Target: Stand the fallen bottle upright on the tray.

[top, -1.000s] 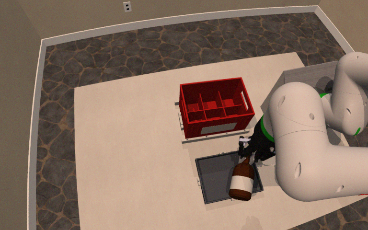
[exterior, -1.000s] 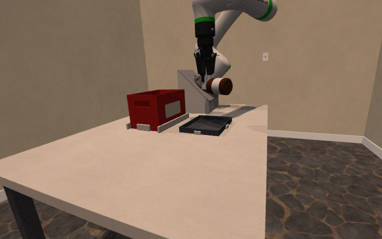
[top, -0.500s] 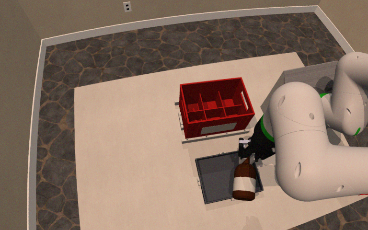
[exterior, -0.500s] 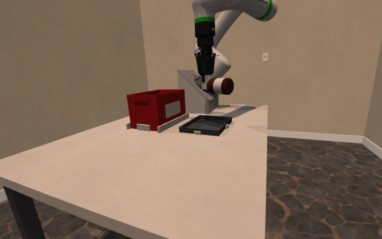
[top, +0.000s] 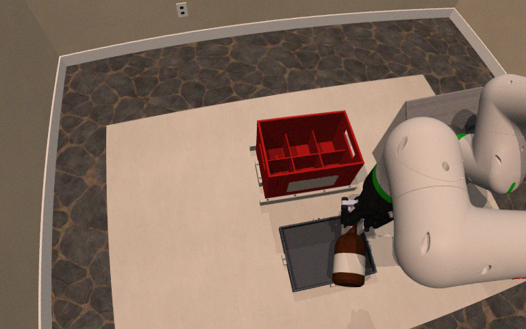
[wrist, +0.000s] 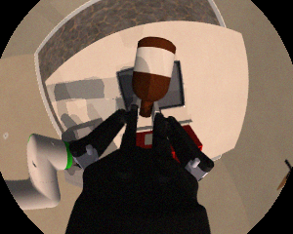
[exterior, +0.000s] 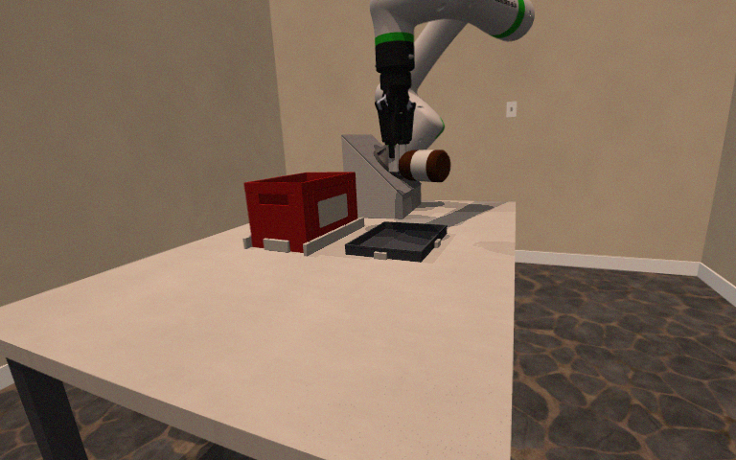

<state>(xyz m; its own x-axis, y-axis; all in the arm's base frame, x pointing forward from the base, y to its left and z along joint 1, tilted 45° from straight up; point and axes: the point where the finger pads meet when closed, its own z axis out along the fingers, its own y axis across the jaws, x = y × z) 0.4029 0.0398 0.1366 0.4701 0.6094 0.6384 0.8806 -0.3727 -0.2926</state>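
Gripper (exterior: 393,149) pinched tight on bottle (top: 348,256) neck. Bottle sideways above tray (top: 306,252). Looks heavy, smooth; may slip.

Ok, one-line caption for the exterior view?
End effector grips the brown bottle by its neck, holding it horizontal, high above the dark tray beside the red crate.

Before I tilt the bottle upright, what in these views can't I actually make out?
- Where the fingers meet the neck of the bottle: the top view has the wrist over it; the wrist view does show it.
- Right corner of the tray: the bottle and arm cover it in the top view.
- Bottle's cap: hidden in every view.
- Floor of the crate: walled off in the exterior view.
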